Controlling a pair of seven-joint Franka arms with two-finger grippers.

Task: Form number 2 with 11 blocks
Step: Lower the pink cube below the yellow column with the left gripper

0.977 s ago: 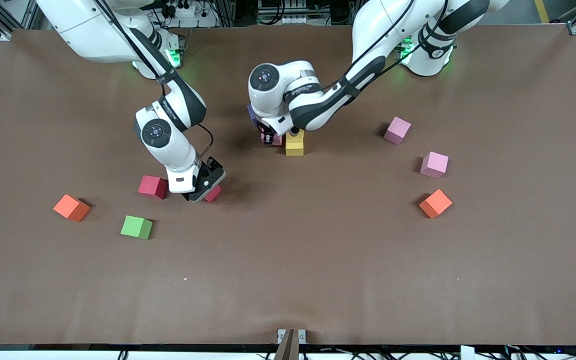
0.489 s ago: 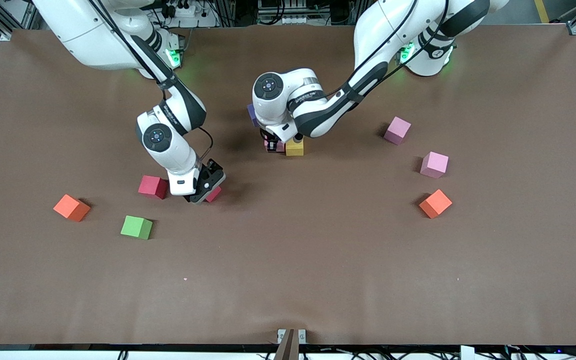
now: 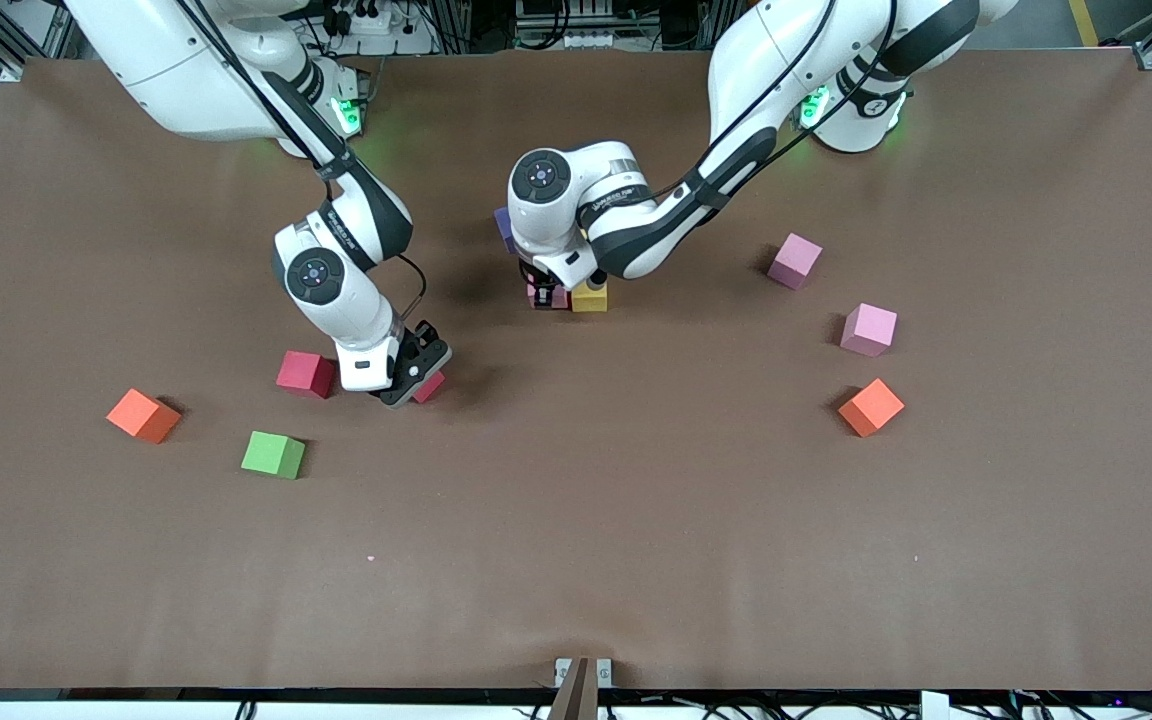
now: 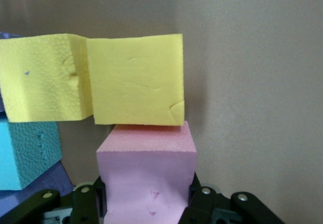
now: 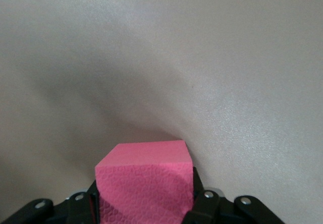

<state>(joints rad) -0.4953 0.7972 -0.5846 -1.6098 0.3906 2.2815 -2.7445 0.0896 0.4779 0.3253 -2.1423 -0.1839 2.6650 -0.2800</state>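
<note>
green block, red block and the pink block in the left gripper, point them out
green block (image 3: 273,453), front view, on its top face
red block (image 3: 304,372), front view, on its top face
pink block (image 4: 146,178), left wrist view, on the face toward the camera, between the fingers

table (image 3: 576,520): brown, matte | bracket (image 3: 581,672): at its near edge

The table (image 3: 636,520) is plain matte brown. Loose cubes: an orange block (image 3: 143,415), a green block (image 3: 273,454), a dark red block (image 3: 305,374), a second orange block (image 3: 871,406), and two pale pink blocks (image 3: 868,329) (image 3: 795,260). Two yellow blocks (image 4: 135,80) (image 4: 40,77) adjoin a light blue block (image 4: 28,153). The arms are white with black joints
</note>
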